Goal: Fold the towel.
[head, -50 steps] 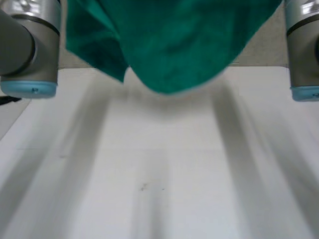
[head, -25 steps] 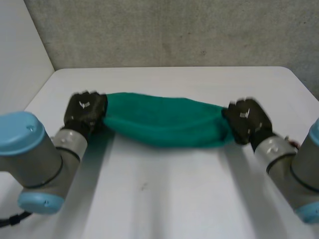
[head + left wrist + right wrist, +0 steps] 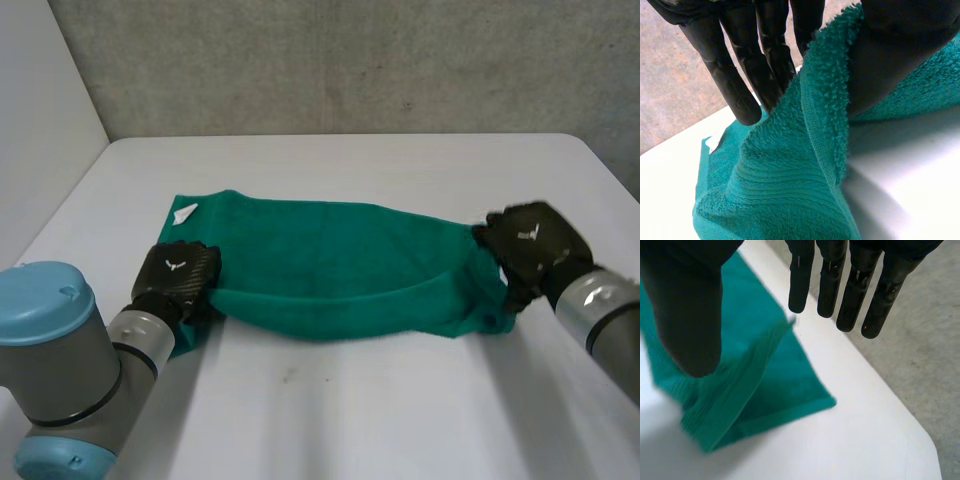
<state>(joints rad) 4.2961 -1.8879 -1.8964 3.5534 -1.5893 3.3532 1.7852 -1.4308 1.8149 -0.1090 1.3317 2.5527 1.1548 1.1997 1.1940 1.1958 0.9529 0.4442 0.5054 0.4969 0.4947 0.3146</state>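
A green towel (image 3: 340, 260) lies in a loose long fold across the middle of the white table (image 3: 350, 400), a white label (image 3: 185, 212) at its far left corner. My left hand (image 3: 178, 275) sits at the towel's near left end. In the left wrist view the left hand (image 3: 730, 75) presses a raised edge of the towel (image 3: 780, 190) between straight fingers and thumb. My right hand (image 3: 530, 245) hovers at the towel's right end. In the right wrist view the right hand (image 3: 850, 285) has straight fingers spread from the thumb, and the towel (image 3: 765, 385) lies loose below them.
A grey wall (image 3: 350, 60) runs behind the table's back edge. The table's rounded right corner (image 3: 920, 440) lies just past the towel's right end, with grey floor (image 3: 935, 350) beyond. Bare white tabletop stretches in front of the towel.
The towel came down from hanging in front of the head camera onto the table. Both hands drew toward the near side, and the right hand's fingers opened off the cloth.
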